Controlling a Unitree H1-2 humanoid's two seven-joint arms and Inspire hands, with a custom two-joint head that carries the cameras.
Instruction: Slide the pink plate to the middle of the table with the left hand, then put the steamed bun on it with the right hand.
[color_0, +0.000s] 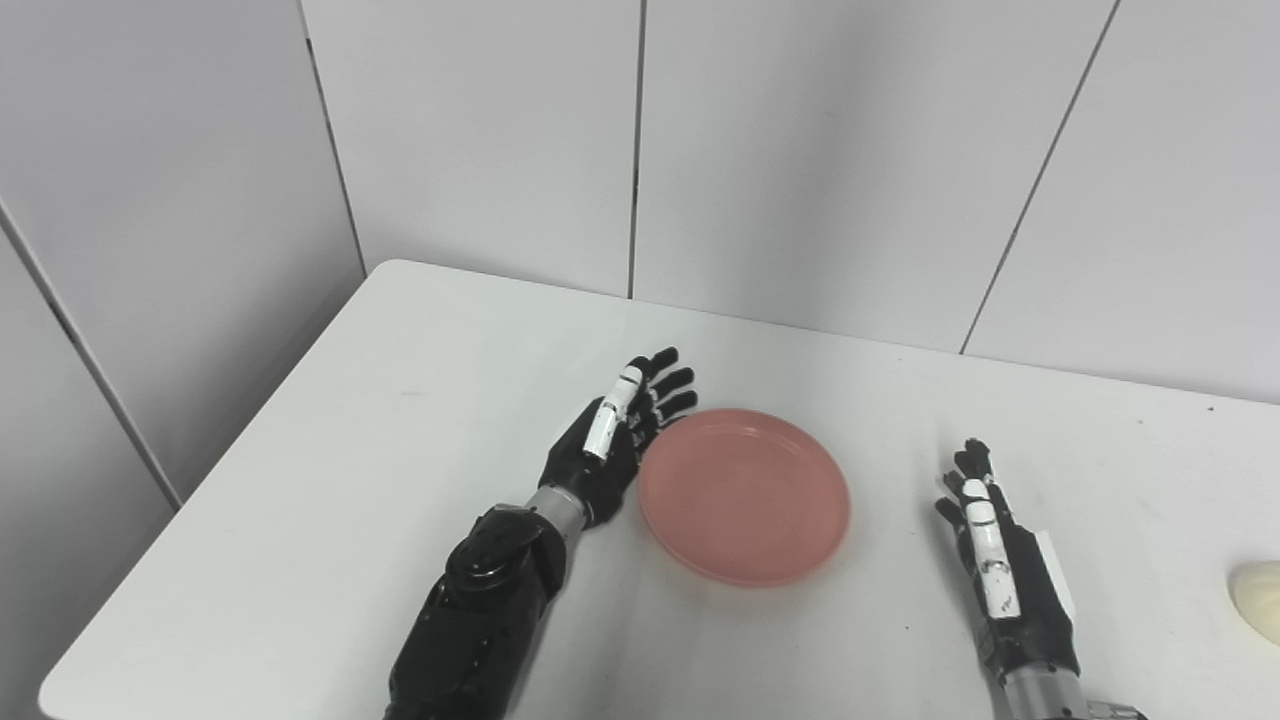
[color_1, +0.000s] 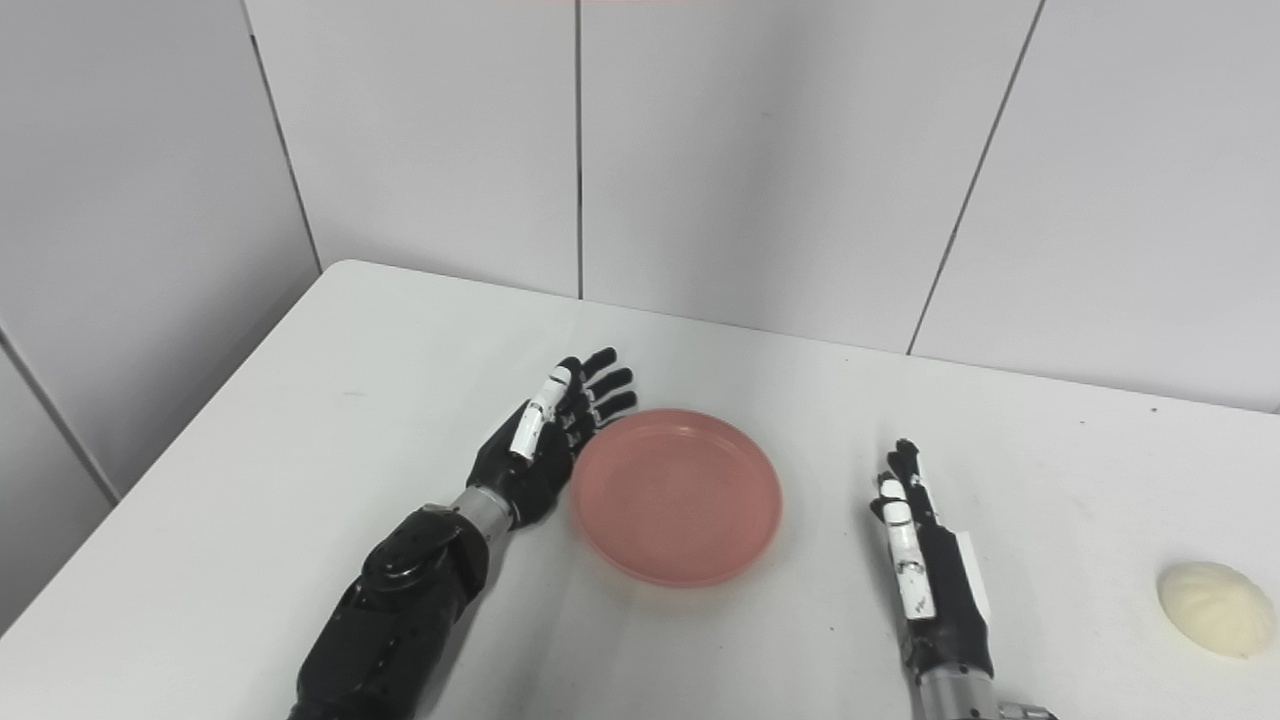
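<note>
Left hand (color_1: 548, 440) flat against pink plate (color_1: 677, 497) rim, right hand (color_1: 925, 565) open

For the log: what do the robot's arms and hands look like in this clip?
Both arms are glossy black with silver metal wrist cuffs. The left robot hand and right robot hand are black with slim fingers; each carries white segments on one digit. Small dark markings are visible on the white segments.
</note>
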